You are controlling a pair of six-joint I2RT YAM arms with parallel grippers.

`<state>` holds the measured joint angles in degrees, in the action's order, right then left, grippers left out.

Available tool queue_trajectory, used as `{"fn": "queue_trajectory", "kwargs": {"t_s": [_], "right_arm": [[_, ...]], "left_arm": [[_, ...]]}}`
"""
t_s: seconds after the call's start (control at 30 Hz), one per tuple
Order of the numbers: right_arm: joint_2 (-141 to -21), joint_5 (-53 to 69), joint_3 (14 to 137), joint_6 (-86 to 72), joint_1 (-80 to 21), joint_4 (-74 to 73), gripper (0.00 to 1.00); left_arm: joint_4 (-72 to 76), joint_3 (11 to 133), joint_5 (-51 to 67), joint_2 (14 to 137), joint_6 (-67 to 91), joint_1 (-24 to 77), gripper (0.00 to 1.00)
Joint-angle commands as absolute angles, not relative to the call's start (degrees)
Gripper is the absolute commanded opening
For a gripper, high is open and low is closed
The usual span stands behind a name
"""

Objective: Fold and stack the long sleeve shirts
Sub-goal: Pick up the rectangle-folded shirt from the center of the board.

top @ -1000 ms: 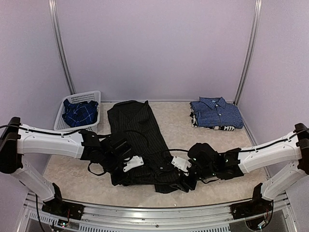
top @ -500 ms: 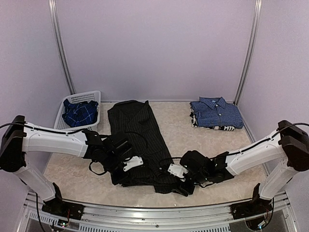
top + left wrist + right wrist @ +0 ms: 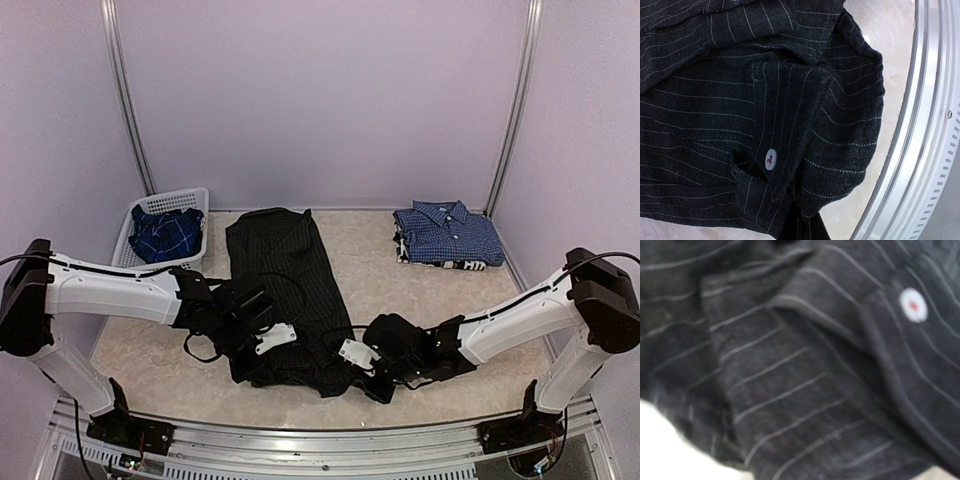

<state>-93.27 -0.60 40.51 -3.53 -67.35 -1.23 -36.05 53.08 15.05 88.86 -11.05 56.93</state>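
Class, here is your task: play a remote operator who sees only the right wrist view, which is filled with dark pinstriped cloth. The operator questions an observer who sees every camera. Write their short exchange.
Operator: Where am I working?
Observer: The right gripper is at the near right corner of the black pinstriped shirt, which lies lengthwise mid-table with its collar toward the far wall.
Operator: Is anything folded already?
Observer: Yes, a blue checked shirt lies folded at the far right of the table.

Soft, even light; right wrist view blurred.
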Motion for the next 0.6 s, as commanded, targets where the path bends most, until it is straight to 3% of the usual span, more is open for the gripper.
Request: {"fn": "queue_trajectory", "kwargs": {"t_s": [0.0, 0.57], "right_arm": [[-91.2, 1.2, 39.9, -4.8, -68.3, -4.4, 0.0], [-75.6, 17.7, 39.9, -13.7, -68.2, -14.0, 0.0]], "left_arm": [[-35.4, 54.0, 16.8, 87.0, -12.4, 56.4, 0.0], [-36.7, 55.0, 21.6, 88.9, -13.9, 59.2, 0.0]]}}
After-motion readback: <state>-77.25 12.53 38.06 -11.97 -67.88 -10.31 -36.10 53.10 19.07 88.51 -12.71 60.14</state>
